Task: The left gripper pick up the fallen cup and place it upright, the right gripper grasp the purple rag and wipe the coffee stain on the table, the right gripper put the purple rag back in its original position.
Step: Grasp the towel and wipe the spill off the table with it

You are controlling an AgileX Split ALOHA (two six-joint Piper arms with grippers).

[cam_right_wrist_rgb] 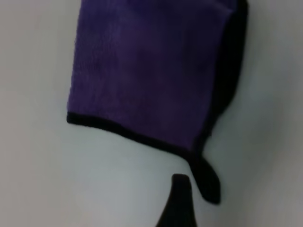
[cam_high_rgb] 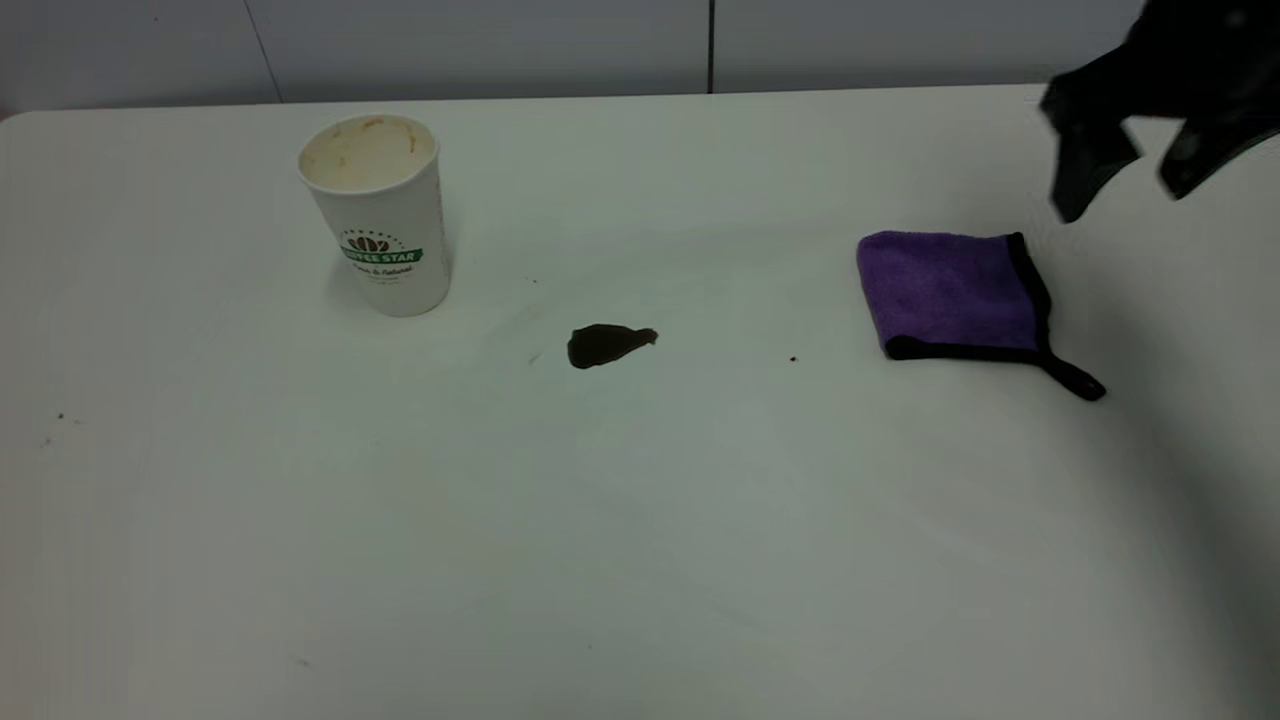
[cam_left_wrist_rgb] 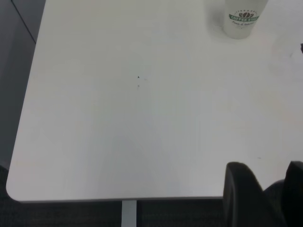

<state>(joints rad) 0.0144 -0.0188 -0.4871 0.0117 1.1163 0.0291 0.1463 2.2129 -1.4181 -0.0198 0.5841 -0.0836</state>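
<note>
Table (cam_high_rgb: 640, 560): nearest the camera is its bare white top, with only a few tiny dark specks on it.
Stain (cam_high_rgb: 606, 344): a dark teardrop of coffee lies near the middle, well apart from both cup and rag; it looks unwiped, so the wiping step is judged not yet done.
Cup (cam_high_rgb: 378, 215): stands upright at far left, mouth up, apart from the stain; the left arm's part of the task looks finished.
Cup contents: the inside shows cream walls with brown staining; no pool of liquid is visible, so it is probably emptied.
Rag (cam_high_rgb: 950, 293): the purple cloth lies flat at right, folded square, its black loop pointing toward the near right corner; nothing touches it.
Right gripper (cam_high_rgb: 1125, 185): hangs above and just beyond the rag's far right corner, with its two dark fingers spread and nothing between them. The wrist view looks down on the rag (cam_right_wrist_rgb: 147, 75) with one fingertip (cam_right_wrist_rgb: 179, 198) beside the loop. This placing suits a descent onto the cloth.
Left gripper (cam_left_wrist_rgb: 265, 194): sits back at the table's near edge, well away from the cup (cam_left_wrist_rgb: 242, 19). Its fingers stand apart and hold nothing, out of the way.
Risk: a flat cloth gives little to pinch; the raised fold or edging seems the better hold.
</note>
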